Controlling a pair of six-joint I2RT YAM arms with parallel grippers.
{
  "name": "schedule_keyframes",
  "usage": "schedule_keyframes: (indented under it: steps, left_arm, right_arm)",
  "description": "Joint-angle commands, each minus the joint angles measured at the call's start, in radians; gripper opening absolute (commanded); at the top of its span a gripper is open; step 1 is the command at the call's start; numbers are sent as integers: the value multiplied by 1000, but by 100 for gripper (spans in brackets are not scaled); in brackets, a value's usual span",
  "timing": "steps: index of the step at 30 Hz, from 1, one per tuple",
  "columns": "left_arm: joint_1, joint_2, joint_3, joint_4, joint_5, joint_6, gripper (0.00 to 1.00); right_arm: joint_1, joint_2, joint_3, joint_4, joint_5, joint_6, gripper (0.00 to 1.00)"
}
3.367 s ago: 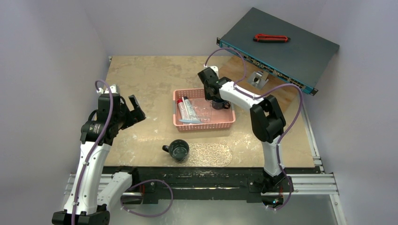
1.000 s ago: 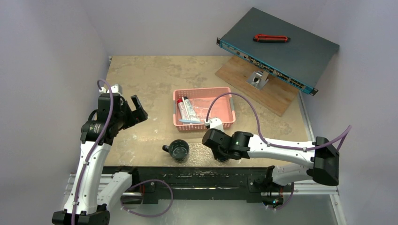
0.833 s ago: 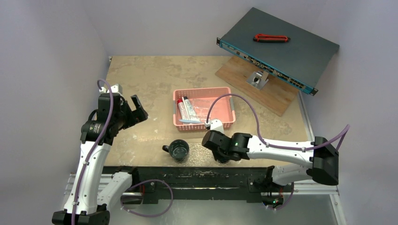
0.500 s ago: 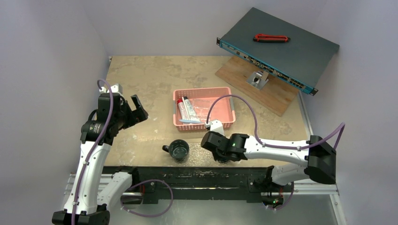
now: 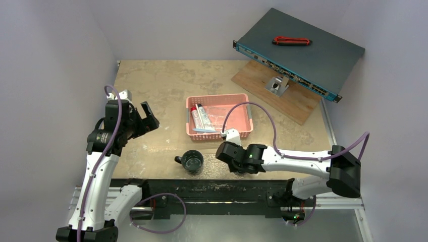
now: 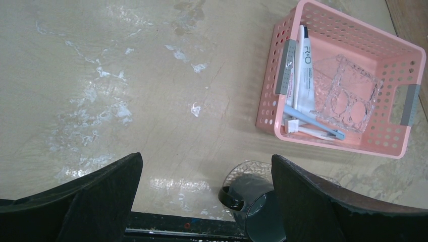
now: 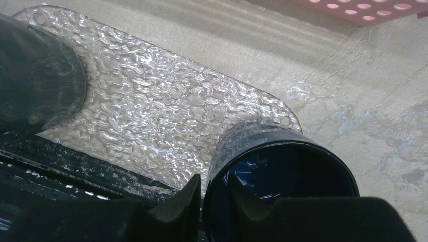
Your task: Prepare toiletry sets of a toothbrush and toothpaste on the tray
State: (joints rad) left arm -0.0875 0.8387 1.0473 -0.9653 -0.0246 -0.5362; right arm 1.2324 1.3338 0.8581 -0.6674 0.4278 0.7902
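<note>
Surface: we saw a mottled beige counter enclosed by pale lilac walls.
Tray: the clear, dimpled tray lay at the counter's near edge, with an empty dark mug on its left end.
Toiletries: toothpaste tubes, a light blue toothbrush and a white toothbrush lay at the left end of the pink basket, beside a clear glass dish.
Far right: a network switch sat tilted on a wooden board, a red tool on top.
Left gripper: raised over the counter's left side, fingers wide apart, holding nothing.
Right gripper: opening around the rim of a second dark mug at the tray's right end.
Change: seconds earlier this mug was in the basket; the left arm had not moved.
</note>
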Motion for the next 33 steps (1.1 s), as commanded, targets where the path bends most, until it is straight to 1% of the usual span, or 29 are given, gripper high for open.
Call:
schedule_keyframes:
  steps: [1, 4, 6, 11, 17, 23, 26, 33]
  left_arm:
    - [-4, -4, 5, 36, 12, 19, 99]
    - [-4, -4, 5, 35, 16, 19, 99]
    - [-4, -5, 4, 35, 17, 21, 99]
    - [-4, -3, 3, 37, 18, 20, 99]
    - [-4, -3, 3, 37, 20, 19, 99]
    - [-4, -3, 3, 36, 20, 18, 99]
    - [-4, -4, 4, 36, 20, 18, 99]
    - [-4, -10, 5, 38, 20, 18, 99]
  right_arm:
    - [6, -39, 34, -13, 38, 12, 30]
    - [6, -54, 76, -54, 63, 1, 35]
    - [6, -61, 118, -92, 76, -11, 36]
    - [4, -58, 233, -123, 126, -67, 38]
    - [-23, 26, 377, -145, 207, -98, 45]
    - [-104, 130, 482, -98, 184, -108, 44]
    - [-138, 189, 530, -87, 188, -90, 44]
    - [-188, 334, 652, -130, 273, 47, 43]
